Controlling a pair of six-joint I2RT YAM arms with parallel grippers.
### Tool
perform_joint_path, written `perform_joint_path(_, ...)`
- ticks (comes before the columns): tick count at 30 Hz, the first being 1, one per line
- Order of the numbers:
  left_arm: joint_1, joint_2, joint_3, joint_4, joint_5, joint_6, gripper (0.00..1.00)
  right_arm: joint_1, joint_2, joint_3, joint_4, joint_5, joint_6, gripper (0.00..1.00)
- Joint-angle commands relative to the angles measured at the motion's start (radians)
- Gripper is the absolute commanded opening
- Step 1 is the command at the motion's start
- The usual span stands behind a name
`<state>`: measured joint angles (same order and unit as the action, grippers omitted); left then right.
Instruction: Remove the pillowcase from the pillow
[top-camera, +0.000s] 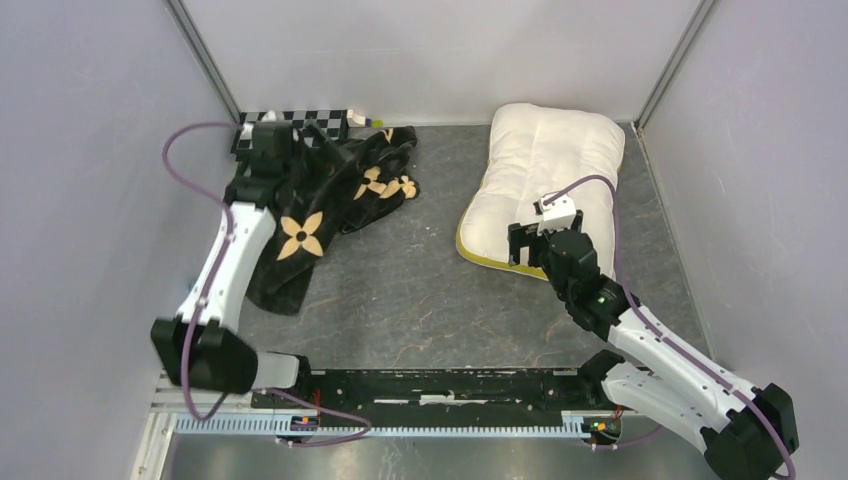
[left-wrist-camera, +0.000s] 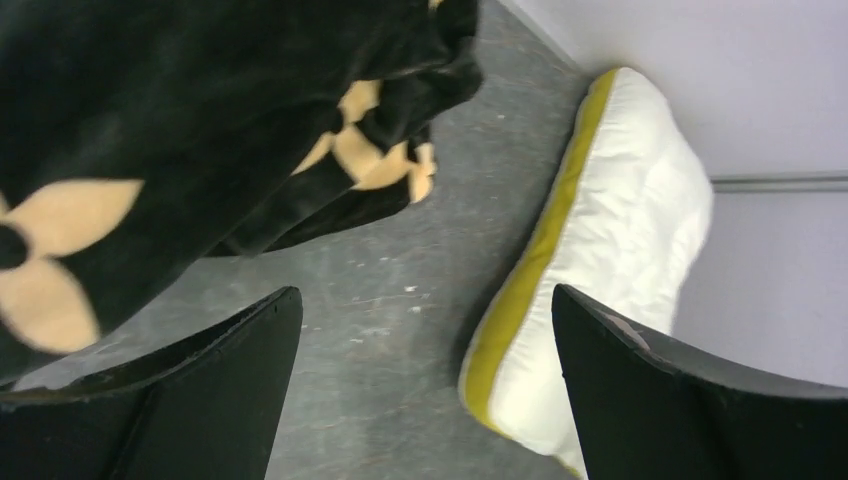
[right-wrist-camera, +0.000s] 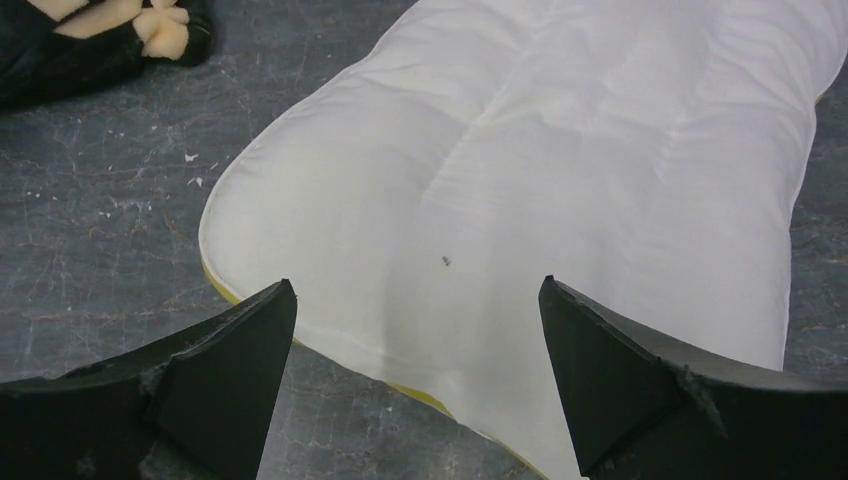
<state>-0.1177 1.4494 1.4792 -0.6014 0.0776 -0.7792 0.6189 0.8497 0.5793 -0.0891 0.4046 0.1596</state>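
Top external: pillow (top-camera: 548, 170) out of pillowcase (top-camera: 335, 190), well apart; both jaws spread.

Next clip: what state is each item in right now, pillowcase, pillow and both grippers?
pillowcase: off the pillow, crumpled in a heap.
pillow: bare, lying flat, apart from the pillowcase.
left gripper: open, holding nothing.
right gripper: open, over the pillow's near end, holding nothing.
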Motion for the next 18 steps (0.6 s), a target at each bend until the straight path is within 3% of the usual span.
perform_joint_path(1, -0.048, -0.278, -0.349, 0.294, -0.126, 0.071, 1.00, -0.004, -0.048, -0.064, 0.220, 0.075, -0.062, 0.98)
perform_joint_path(5, -0.101, -0.404, -0.576, 0.421, -0.180, 0.150, 1.00, -0.003, -0.092, -0.140, 0.329, 0.122, -0.130, 0.98)
perform_joint_path(9, -0.105, -0.534, -0.765, 0.575, -0.154, 0.308, 1.00, -0.035, -0.103, -0.161, 0.313, 0.369, -0.104, 0.98)
perform_joint_path(13, -0.105, -0.682, -0.997, 0.802, -0.226, 0.377, 1.00, -0.187, -0.148, -0.215, 0.325, 0.283, -0.055, 0.98)
perform_joint_path(18, -0.105, -0.625, -1.087, 0.925, -0.264, 0.428, 1.00, -0.313, -0.161, -0.366, 0.507, 0.214, -0.076, 0.98)
